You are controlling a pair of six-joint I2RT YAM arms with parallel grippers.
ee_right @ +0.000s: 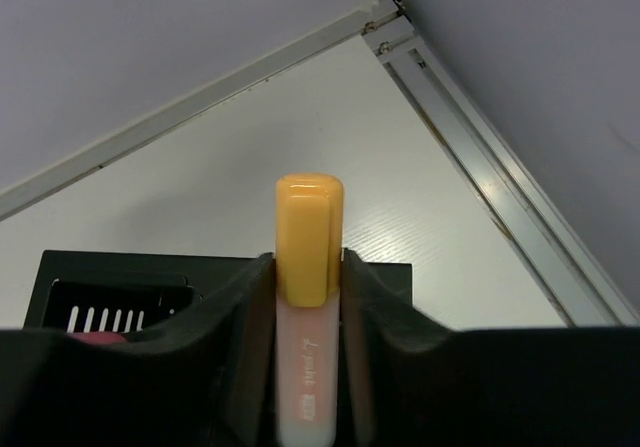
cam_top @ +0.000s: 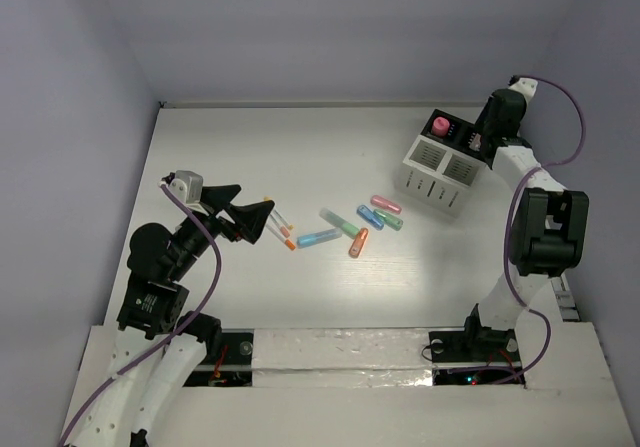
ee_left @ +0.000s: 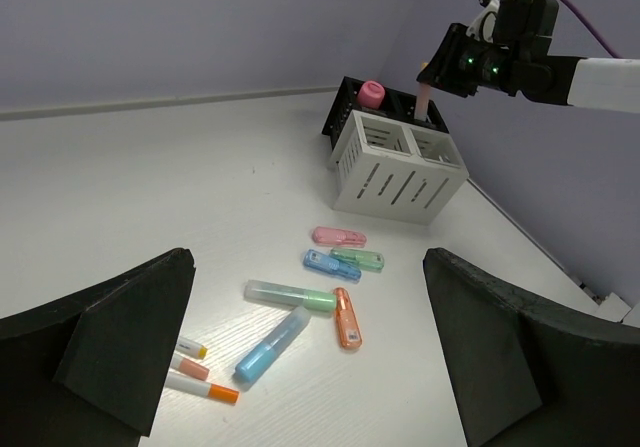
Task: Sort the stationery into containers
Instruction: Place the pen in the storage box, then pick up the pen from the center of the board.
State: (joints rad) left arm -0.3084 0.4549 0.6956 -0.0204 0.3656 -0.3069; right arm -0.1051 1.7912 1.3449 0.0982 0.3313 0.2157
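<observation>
Looking down from above, the right gripper [cam_top: 478, 137] hangs over the black section [cam_top: 455, 133] behind the white organizer [cam_top: 436, 177], near the pink cylinder [cam_top: 440, 125]. Its fingers and load are too small to make out. The left gripper [cam_top: 258, 219] is spread wide and empty, just left of the white orange-tipped sticks [cam_top: 283, 233]. Six capsule pieces [cam_top: 358, 242] lie scattered between the sticks and the organizer.

From the left wrist, a pale pink piece [ee_left: 424, 99] hangs from the right gripper above the black section. Whether its lower end is inside, I cannot tell.

From the right wrist, the fingers [ee_right: 238, 327] are clamped on the pale pink piece, yellow-capped, its bottom cut off by the frame.
</observation>
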